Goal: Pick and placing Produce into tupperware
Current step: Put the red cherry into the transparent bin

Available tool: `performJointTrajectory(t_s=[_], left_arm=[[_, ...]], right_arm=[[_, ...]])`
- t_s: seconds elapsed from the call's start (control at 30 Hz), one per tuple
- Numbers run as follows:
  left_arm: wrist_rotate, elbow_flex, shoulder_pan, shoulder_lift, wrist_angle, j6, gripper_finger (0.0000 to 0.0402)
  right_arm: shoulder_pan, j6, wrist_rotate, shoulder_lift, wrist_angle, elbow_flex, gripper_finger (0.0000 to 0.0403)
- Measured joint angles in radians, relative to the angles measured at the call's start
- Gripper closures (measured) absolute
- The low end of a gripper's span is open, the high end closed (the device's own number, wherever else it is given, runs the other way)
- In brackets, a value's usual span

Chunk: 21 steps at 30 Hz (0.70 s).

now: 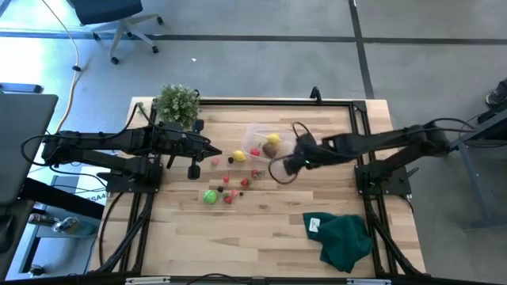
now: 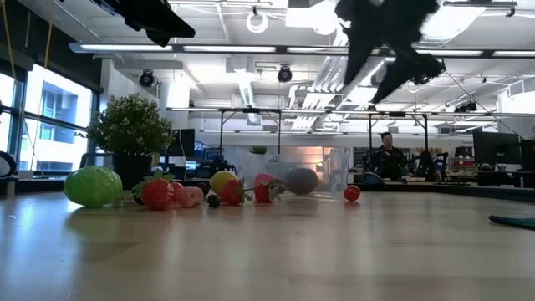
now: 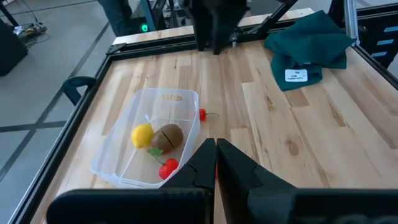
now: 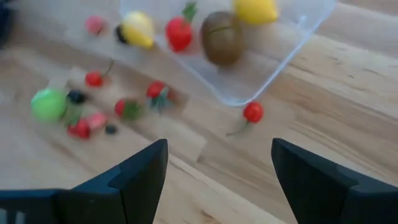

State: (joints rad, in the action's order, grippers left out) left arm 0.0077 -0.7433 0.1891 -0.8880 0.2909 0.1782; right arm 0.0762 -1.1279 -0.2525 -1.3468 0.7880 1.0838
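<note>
While the left gripper (image 1: 215, 151) sits pinched shut and empty beside the scattered little red, yellow and green toy produce (image 1: 226, 187), the small clear plastic tupperware tub (image 1: 255, 136) holds a few pieces mid-table, and the right gripper (image 1: 287, 168) hangs wide apart, empty, just right of it.

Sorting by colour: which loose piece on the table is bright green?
The round green piece, largest of the loose produce, nearest the table's front edge; its nearest neighbour is black.
</note>
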Motion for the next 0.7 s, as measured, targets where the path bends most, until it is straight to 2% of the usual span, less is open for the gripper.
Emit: performJointTrajectory(t_s=[0.17, 0.37, 0.5, 0.7], left_arm=[[0.000, 0.000, 0.000, 0.000, 0.000, 0.000, 0.0396], [0.000, 0.000, 0.000, 0.000, 0.000, 0.000, 0.0396], [0.000, 0.000, 0.000, 0.000, 0.000, 0.000, 0.0396], [0.000, 0.000, 0.000, 0.000, 0.000, 0.000, 0.0396]], right_arm=[[0.026, 0.077, 0.000, 0.096, -0.201, -0.215, 0.0126], [0.036, 0.063, -0.026, 0.113, -0.366, -0.369, 0.0126], [0.034, 0.152, -0.033, 0.113, -0.513, -0.458, 0.0126], [0.028, 0.239, -0.172, 0.077, -0.549, -0.499, 0.0133]])
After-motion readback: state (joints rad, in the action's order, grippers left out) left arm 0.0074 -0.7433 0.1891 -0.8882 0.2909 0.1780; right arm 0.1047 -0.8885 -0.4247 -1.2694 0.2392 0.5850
